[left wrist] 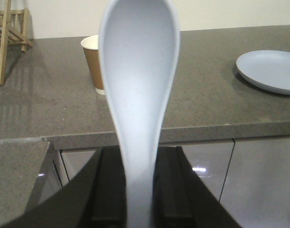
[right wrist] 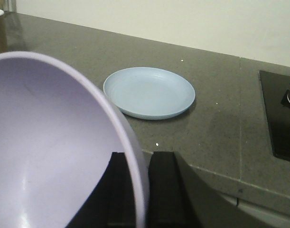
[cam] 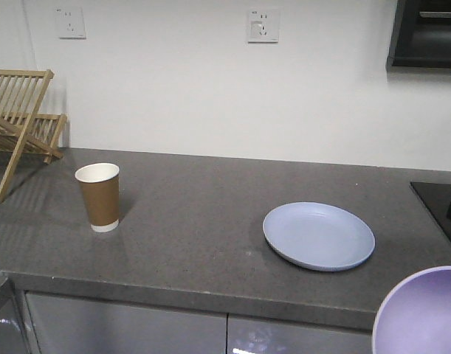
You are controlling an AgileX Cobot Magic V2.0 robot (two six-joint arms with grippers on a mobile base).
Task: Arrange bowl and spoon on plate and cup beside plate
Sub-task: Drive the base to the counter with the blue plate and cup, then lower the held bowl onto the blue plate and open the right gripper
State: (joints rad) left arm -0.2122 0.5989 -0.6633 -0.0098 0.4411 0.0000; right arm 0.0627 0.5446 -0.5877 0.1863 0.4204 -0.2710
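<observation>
The light-blue plate (cam: 319,235) lies empty on the grey counter, right of centre, also seen as the plate (right wrist: 149,92) and the plate (left wrist: 269,71). The brown paper cup (cam: 99,196) stands upright at the left, well apart from the plate. My left gripper (left wrist: 141,159) is shut on the handle of the pale spoon (left wrist: 139,71), held upright off the counter's front edge. My right gripper (right wrist: 141,159) is shut on the rim of the lavender bowl (right wrist: 54,142), which hangs tilted in front of the counter; only the bowl (cam: 424,313) shows at the front view's lower right corner.
A wooden dish rack (cam: 18,122) stands at the counter's far left against the wall. A black cooktop (cam: 443,206) sits at the right end. Glossy cabinet doors (cam: 136,328) run below the counter's front edge.
</observation>
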